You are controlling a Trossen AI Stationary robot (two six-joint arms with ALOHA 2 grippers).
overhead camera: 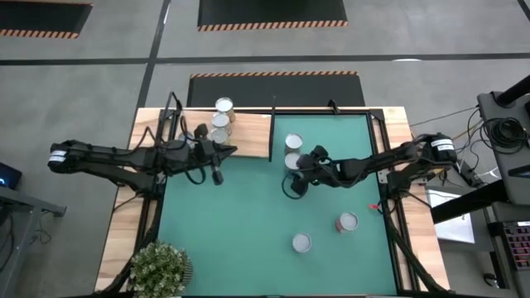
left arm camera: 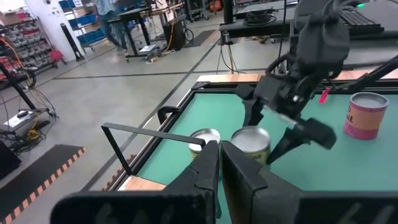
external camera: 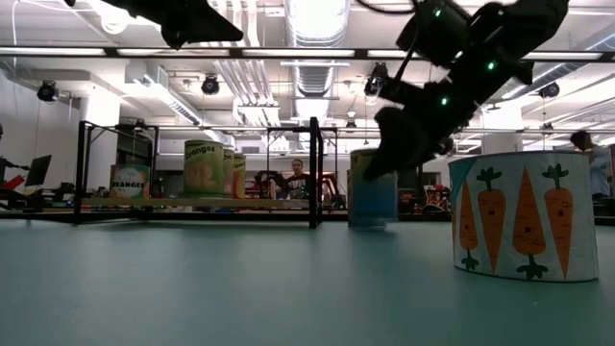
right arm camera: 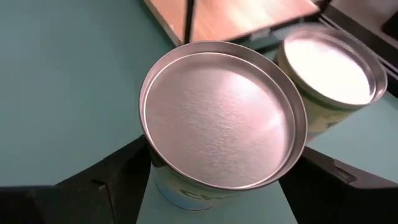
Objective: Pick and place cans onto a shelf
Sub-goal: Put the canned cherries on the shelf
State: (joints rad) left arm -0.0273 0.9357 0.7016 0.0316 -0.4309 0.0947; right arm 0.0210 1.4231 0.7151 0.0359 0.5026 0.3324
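Note:
The light-wood shelf (overhead camera: 248, 134) lies at the mat's far left with three cans (overhead camera: 220, 120) standing in a row on it. Two cans stand side by side at the mat's far middle (overhead camera: 293, 142). My right gripper (overhead camera: 296, 172) is open over the nearer one (right arm camera: 217, 118), one finger on either side of its wall. This can stands upright on the mat (external camera: 373, 187). My left gripper (overhead camera: 217, 172) is shut and empty, over the mat just off the shelf's near edge. It also shows in the left wrist view (left arm camera: 221, 168).
Two more cans stand on the mat's near right: a pink-sided one (overhead camera: 347, 222) and one (overhead camera: 301, 242) closer to the near edge. A potted plant (overhead camera: 160, 269) stands at the table's near left corner. A thin black rail (overhead camera: 273, 124) rises at the shelf's right edge.

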